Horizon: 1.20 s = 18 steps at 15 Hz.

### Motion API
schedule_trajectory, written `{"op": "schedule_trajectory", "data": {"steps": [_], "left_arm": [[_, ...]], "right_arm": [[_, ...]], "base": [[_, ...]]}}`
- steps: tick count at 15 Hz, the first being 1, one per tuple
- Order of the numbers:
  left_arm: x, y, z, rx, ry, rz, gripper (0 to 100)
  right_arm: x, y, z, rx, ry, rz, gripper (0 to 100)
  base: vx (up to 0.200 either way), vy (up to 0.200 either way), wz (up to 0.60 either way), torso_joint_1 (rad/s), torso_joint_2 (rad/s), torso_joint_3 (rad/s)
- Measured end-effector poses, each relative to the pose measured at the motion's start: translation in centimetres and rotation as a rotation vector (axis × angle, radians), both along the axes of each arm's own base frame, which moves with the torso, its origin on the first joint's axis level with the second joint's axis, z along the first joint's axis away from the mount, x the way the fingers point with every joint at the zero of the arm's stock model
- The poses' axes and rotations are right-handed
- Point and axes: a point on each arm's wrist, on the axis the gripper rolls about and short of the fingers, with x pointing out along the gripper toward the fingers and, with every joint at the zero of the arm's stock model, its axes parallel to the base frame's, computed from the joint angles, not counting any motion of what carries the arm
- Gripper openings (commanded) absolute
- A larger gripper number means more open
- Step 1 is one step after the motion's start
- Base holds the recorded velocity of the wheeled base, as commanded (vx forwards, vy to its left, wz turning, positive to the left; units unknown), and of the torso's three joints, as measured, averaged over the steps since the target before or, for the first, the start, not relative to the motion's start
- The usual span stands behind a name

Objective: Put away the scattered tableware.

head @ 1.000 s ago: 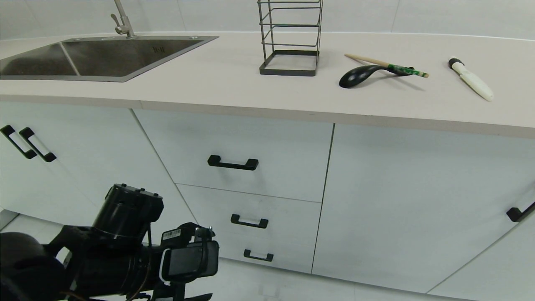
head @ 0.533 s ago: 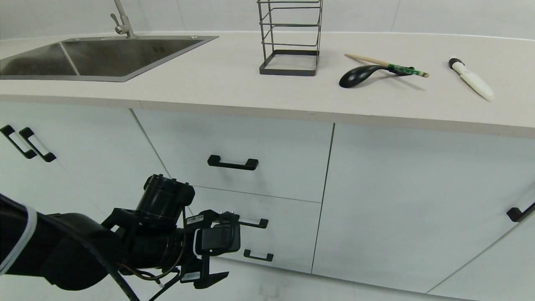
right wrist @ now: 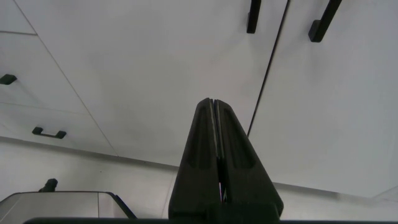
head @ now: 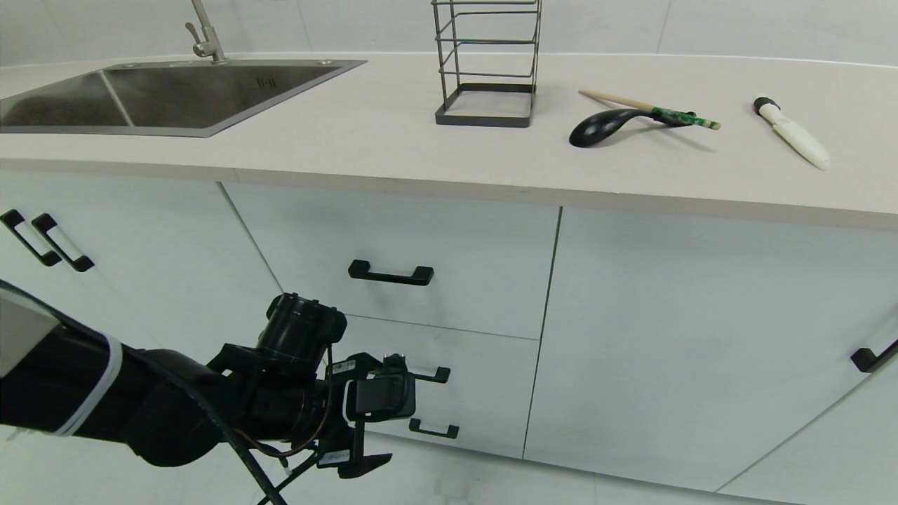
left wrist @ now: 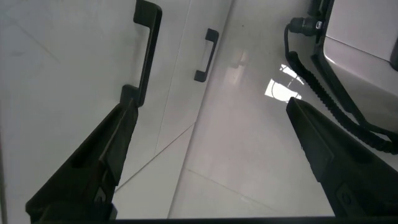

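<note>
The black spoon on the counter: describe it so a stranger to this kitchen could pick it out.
On the long pale countertop, find the black wire rack standing right of the sink. The black spoon lies just right of the rack, its handle meeting a wooden chopstick. It is the only all-black utensil: the chopstick is wood with green, and the white utensil lies farther right.

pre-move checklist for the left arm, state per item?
1. Left gripper jaws open: ok.
2. Right gripper jaws shut, nothing held: ok.
3. Rack upright on the counter, nothing in it: ok.
4. Black spoon, chopstick and white-handled tool put away: not ok, all lie on the counter.
5. Left gripper clear of the drawer handle: cannot tell.
</note>
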Motion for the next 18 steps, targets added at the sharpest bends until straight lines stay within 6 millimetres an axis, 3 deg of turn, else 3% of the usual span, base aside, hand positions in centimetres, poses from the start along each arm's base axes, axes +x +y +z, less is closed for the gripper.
{"op": "schedule_trajectory", "data": {"steps": [5, 14, 18], "left_arm": [[0.6, -0.3, -1.0, 0.009, 0.014, -0.001, 100], [4.4, -2.0, -3.6, -0.016, -0.082, -0.022, 100], [4.9, -2.2, -4.3, -0.008, -0.074, -0.026, 100]], "right_arm": [[0.0, 0.0, 0.0, 0.0, 0.0, 0.0, 0], [0.0, 0.0, 0.0, 0.0, 0.0, 0.0, 0], [0.0, 0.0, 0.0, 0.0, 0.0, 0.0, 0]], "base": [[0.0, 0.0, 0.0, 0.0, 0.0, 0.0], [0.0, 0.0, 0.0, 0.0, 0.0, 0.0], [0.0, 0.0, 0.0, 0.0, 0.0, 0.0]]}}
